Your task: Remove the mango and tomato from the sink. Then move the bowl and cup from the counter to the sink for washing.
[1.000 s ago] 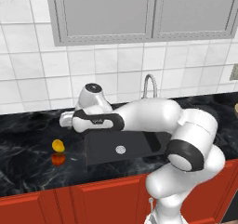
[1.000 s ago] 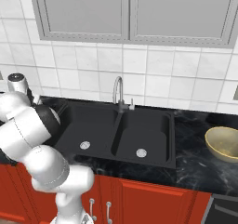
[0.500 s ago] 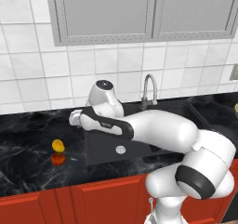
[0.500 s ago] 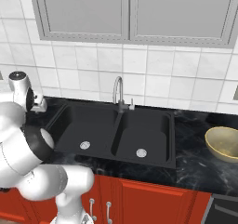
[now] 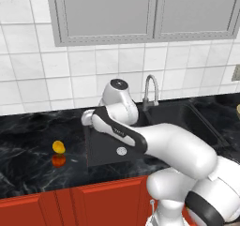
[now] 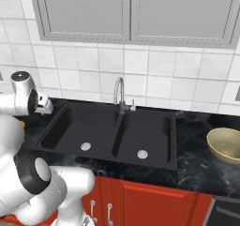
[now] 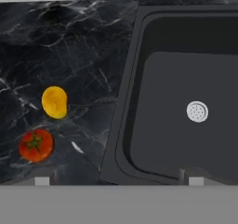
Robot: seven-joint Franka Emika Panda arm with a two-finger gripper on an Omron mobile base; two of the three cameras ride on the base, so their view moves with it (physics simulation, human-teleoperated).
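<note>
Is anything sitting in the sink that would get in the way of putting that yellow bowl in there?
No. Both basins of the sink look bare apart from their drains, and the counter between it and the bowl holds nothing visible.

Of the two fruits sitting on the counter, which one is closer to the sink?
The yellow-orange mango; the red tomato lies a little farther from the sink.

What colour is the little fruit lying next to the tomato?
The mango is yellow-orange, seen best in the hand view, beside the red tomato.
</note>
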